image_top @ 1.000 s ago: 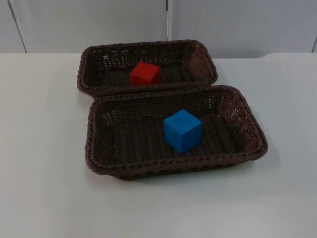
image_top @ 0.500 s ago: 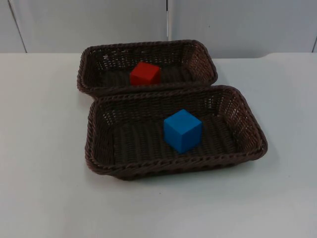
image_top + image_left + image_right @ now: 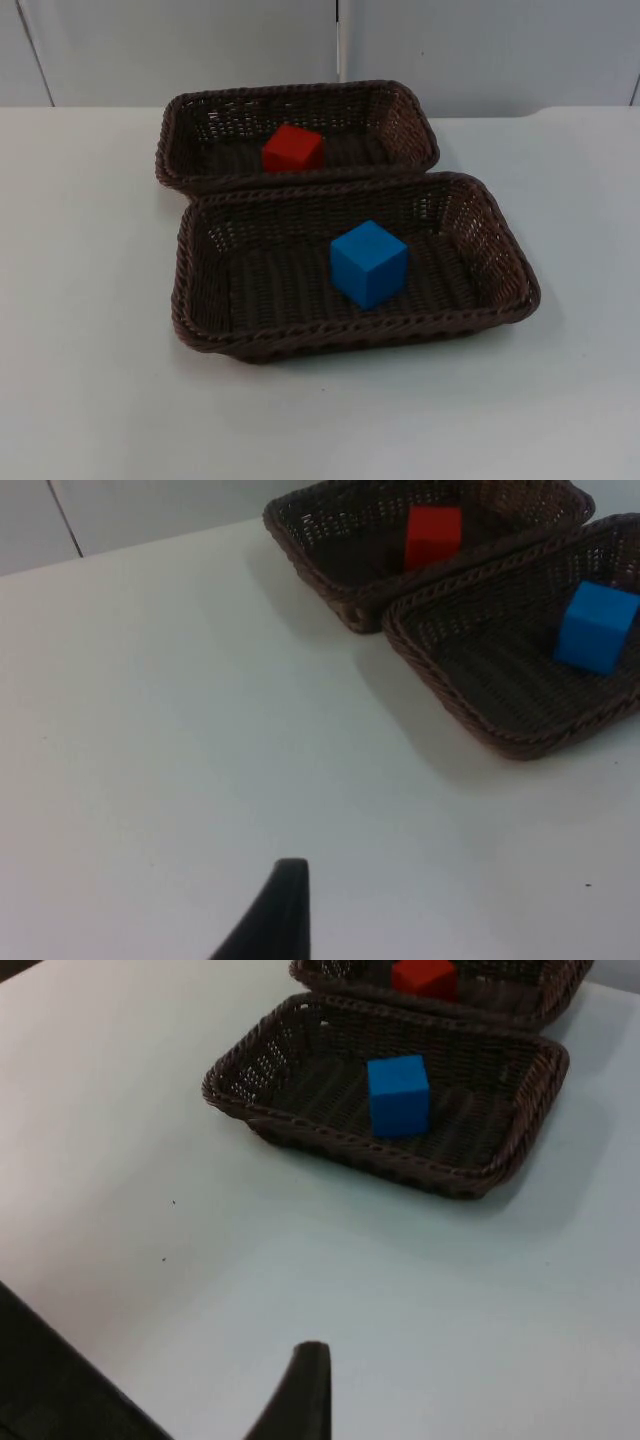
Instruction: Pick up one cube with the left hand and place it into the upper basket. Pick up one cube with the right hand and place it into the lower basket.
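Note:
A red cube (image 3: 293, 148) lies inside the upper brown wicker basket (image 3: 300, 90), near its front wall. A blue cube (image 3: 369, 263) rests on the floor of the lower basket (image 3: 350, 340), right of its middle. The two baskets touch along their long sides. My left gripper (image 3: 285, 915) hangs over bare table well off to the baskets' left, with the red cube (image 3: 433, 535) and blue cube (image 3: 597, 627) far ahead of it. My right gripper (image 3: 305, 1390) waits over bare table a good way from the lower basket (image 3: 350, 1155) and holds nothing that I can see.
White table top (image 3: 90, 380) surrounds the baskets on the left, the right and in front. The grey partition wall (image 3: 200, 50) rises just behind the upper basket. The table's edge with dark floor (image 3: 50, 1395) lies close to the right gripper.

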Robot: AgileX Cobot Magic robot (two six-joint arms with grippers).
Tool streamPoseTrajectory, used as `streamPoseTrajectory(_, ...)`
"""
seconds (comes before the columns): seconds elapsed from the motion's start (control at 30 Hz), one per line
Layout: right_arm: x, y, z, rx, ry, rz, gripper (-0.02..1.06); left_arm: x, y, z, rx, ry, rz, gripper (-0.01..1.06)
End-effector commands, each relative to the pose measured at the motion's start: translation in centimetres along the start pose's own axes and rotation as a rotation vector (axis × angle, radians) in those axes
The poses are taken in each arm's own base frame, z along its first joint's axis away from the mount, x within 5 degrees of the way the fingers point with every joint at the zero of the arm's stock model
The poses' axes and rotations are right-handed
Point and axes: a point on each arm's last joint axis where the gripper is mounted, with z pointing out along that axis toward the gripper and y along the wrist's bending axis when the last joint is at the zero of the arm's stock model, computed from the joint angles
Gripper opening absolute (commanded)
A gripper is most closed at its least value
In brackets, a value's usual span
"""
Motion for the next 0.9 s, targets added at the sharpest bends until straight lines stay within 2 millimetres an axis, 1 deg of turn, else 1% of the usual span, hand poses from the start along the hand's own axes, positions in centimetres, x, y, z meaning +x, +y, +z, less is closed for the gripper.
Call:
streamPoseTrajectory(0.0,0.02,-0.06,0.0,0.006,-0.009,0.0,0.84,0.18,-0.08,0.1,0.012,0.007,-0.003,0.99)
streamPoseTrajectory(0.53,0.02,-0.08,0.0,0.008,-0.009,0.003,0.84,0.18,-0.08,0.1,0.012,0.007,-0.003,0.99)
streamPoseTrajectory(0.57,0.02,-0.08,0.0,0.008,-0.009,0.003,0.86,0.18,-0.08,0.1,0.012,0.007,-0.003,0.99)
streamPoseTrajectory(0.6,0.02,-0.08,0.0,0.008,-0.009,0.003,0.86,0.18,-0.08,0.1,0.012,0.007,-0.003,0.99)
streamPoseTrajectory(0.73,0.02,-0.09,0.0,0.01,-0.009,0.004,1.05,0.18,-0.08,0.1,0.012,0.007,-0.003,0.99)
streamPoseTrajectory(0.87,0.02,-0.1,0.0,0.01,-0.009,0.004,1.05,0.18,-0.08,0.1,0.012,0.007,-0.003,0.99)
